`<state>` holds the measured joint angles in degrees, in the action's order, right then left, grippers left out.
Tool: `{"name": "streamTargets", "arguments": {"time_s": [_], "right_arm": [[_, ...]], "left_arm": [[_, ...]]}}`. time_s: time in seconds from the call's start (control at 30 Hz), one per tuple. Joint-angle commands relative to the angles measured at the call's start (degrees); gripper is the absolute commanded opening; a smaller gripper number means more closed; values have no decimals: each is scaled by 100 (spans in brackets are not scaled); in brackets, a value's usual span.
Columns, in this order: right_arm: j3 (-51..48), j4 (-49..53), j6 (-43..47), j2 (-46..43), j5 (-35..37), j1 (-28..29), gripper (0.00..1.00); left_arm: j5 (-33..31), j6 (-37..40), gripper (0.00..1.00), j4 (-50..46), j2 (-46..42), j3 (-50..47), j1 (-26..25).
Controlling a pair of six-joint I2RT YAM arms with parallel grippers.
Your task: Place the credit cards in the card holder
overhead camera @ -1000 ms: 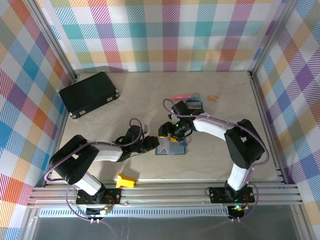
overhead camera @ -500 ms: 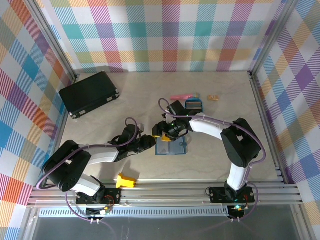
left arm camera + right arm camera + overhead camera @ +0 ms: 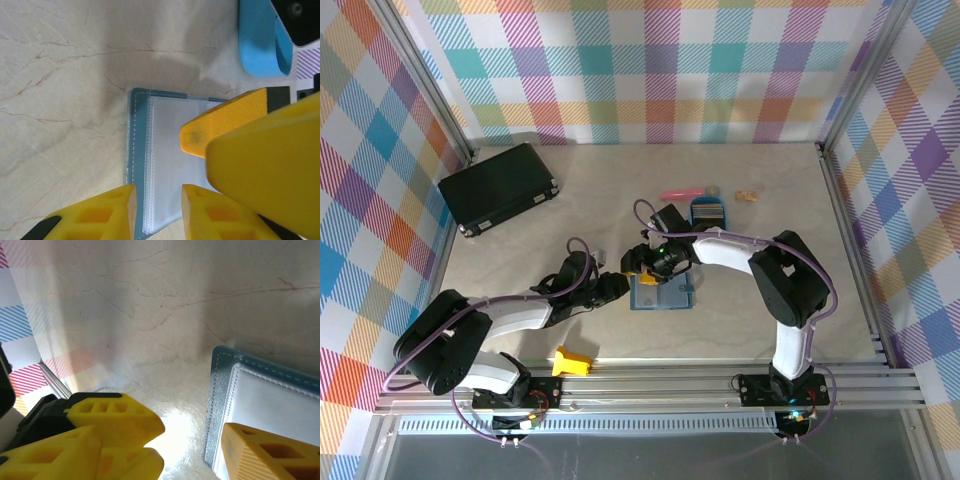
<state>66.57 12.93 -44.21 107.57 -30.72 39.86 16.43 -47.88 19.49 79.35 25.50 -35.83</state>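
Observation:
The card holder (image 3: 662, 294) lies open on the table, teal with clear inner sleeves (image 3: 165, 165). My left gripper (image 3: 619, 288) is at its left edge. Its jaws (image 3: 157, 212) stand a little apart, astride the teal border and the sleeve edges, so it is open. My right gripper (image 3: 645, 263) hovers over the holder's far left corner (image 3: 220, 385) and is open (image 3: 192, 450). One of its fingers (image 3: 225, 125) is over the sleeves. The credit cards (image 3: 708, 212) look like dark cards lying in a blue tray behind the holder.
The bright blue oval tray (image 3: 693, 210) (image 3: 260, 45) stands just behind the holder, with a pink item (image 3: 680, 194) and a small tan piece (image 3: 748, 195) beyond it. A large black case (image 3: 498, 187) lies far left. A yellow block (image 3: 572, 361) sits near the front edge.
My right gripper has shifted left, from over the holder's middle to its far left corner. The left arm's elbow has swung out to the left, while the arm's gripper stays at the holder's left edge.

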Motion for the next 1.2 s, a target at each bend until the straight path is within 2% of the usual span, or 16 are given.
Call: {"name": "streamTargets", "arguments": {"time_s": [0.0,0.23,0.53,0.63,0.73,0.83,0.97,1.07,1.17], "right_arm": [[112,-250,-13,-87,-91,29,64],[-152,-77,517,-1030,447,-270,63],[-1505,-473,1732,-3373,1164,-1525,66],[-1818,-490,2407,-4020,1692,-1801,70],[-2032,-618,3571,-4466,1970,-1833,72],[-2036,-496,4495,-4594,2124,-1832,72],[-1649,106,5650,-4182,2263,-1837,75],[-1482,238,6138,-3887,2344,-1920,77],[-1329,217,6188,-3724,1850,-2277,78]], "left_arm": [[12,145,30,-129,-220,-110,24],[-25,250,30,-86,-493,-236,24],[-35,721,33,223,-980,-238,-11],[15,1149,35,288,-1026,-66,-92],[4,1478,35,462,-1049,42,-143],[43,1812,36,748,-991,77,-152],[317,2404,40,1332,-766,71,-151],[633,2921,45,1830,-576,61,-152],[780,3281,51,2227,-415,67,-152]]}}
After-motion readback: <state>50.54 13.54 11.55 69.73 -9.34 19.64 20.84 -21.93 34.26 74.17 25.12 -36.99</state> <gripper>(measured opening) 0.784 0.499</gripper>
